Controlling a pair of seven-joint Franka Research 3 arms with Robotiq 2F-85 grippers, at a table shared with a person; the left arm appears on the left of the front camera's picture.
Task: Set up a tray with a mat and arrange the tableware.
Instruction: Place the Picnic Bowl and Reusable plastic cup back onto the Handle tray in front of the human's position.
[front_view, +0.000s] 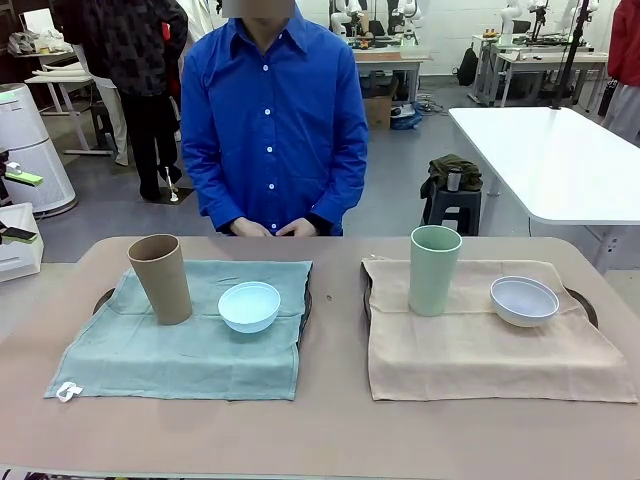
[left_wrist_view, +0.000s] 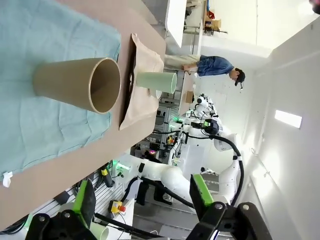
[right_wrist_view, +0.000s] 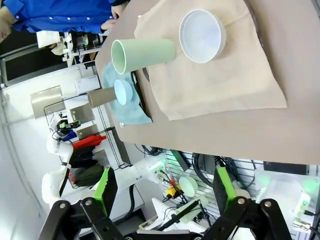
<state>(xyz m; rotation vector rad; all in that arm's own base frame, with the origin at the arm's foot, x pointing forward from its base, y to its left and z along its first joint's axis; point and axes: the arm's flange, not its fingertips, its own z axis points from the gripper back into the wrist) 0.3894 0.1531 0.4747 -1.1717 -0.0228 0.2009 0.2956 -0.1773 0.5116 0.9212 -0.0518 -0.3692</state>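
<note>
The tan-brown cup (front_view: 161, 278) and light blue bowl (front_view: 249, 306) are standing empty on the teal mat (front_view: 150, 350), well ahead of the left gripper (left_wrist_view: 142, 200), whose fingers are spread apart. The pale green cup (front_view: 434, 269) and white bowl (front_view: 524, 300) are sitting empty on the beige mat (front_view: 480, 355), well beyond the right gripper (right_wrist_view: 165, 192), also gaping wide.

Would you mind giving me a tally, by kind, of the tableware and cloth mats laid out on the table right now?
Cups: 2 (tan-brown cup, pale green cup)
Bowls: 2 (light blue bowl, white bowl)
Cloth mats: 2 (teal mat, beige mat)
Total: 6
</note>
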